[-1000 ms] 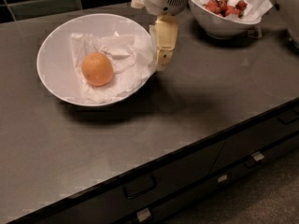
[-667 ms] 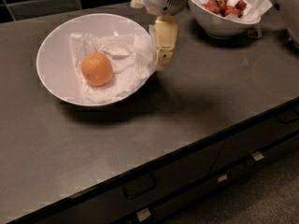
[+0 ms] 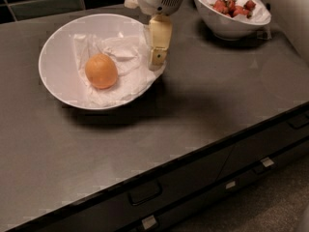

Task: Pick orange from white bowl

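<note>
Jaw state: open. Orange (image 3: 101, 70) sits in white bowl (image 3: 55, 47) on crumpled paper, left of ctr. Gripper (image 3: 157, 58) hangs at bowl's right rim, apart from orange. Strawberry bowl (image 3: 227, 29) behind, far right on counter (image 3: 217, 110).

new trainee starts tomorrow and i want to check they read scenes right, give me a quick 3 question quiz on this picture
1. True or false: the orange lies on crumpled paper inside the white bowl.
2. Where is the gripper?
A. at the white bowl's right rim, apart from the orange
B. closed around the orange
C. out of view
3. Fill in: the smaller bowl at the back right holds red ____.

Key: 1 true; 2 A; 3 strawberries
</note>
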Tool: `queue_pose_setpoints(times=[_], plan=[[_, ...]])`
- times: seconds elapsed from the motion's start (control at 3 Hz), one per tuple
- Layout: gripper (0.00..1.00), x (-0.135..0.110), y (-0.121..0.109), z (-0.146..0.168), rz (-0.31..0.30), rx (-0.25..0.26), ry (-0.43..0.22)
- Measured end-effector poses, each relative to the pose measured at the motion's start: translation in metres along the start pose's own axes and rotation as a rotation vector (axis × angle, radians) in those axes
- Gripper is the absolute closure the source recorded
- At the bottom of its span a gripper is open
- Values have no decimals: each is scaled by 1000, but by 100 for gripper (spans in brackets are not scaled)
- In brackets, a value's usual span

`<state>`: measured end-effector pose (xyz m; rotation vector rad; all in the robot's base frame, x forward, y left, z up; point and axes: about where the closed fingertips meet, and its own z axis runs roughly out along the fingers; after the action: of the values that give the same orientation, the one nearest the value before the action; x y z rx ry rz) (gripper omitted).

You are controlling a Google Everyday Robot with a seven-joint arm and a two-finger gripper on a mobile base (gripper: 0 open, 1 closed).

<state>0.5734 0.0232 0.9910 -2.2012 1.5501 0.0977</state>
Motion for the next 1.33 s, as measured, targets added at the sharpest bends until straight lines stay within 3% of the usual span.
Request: queue_pose_setpoints(times=[0.67, 1.0, 1.33], plan=[[0, -23, -26, 31, -49, -35, -49], [0, -23, -26, 32, -49, -35, -49], [0, -31, -37, 55, -67, -61, -73]])
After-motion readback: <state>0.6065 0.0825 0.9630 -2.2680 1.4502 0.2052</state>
